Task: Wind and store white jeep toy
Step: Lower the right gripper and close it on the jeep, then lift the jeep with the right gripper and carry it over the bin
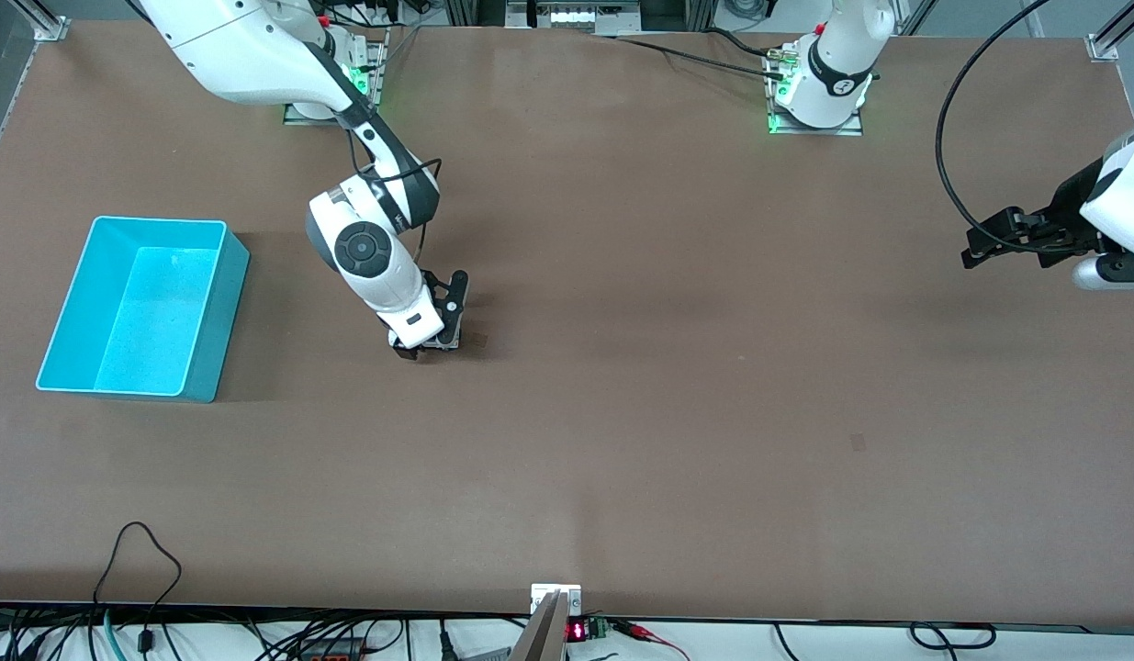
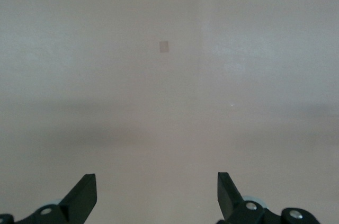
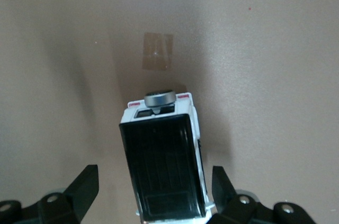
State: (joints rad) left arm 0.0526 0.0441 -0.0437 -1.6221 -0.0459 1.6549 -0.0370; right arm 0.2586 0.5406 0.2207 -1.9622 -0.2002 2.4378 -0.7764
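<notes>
Nearest us, the white jeep toy sits on the counter between our right pincer's spread fingers, hidden in the front view. Our left pincer waits open above the counter's end.

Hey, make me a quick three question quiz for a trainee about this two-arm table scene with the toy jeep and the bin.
1. True or false: the white jeep toy lies inside the turquoise bin.
2. Which claw has the jeep between its open fingers? A. left claw B. right claw
3. Fill in: the left arm waits over the left arm's end of the ____.

Key: 1. false, it sits on the table. 2. B. 3. table.
</notes>
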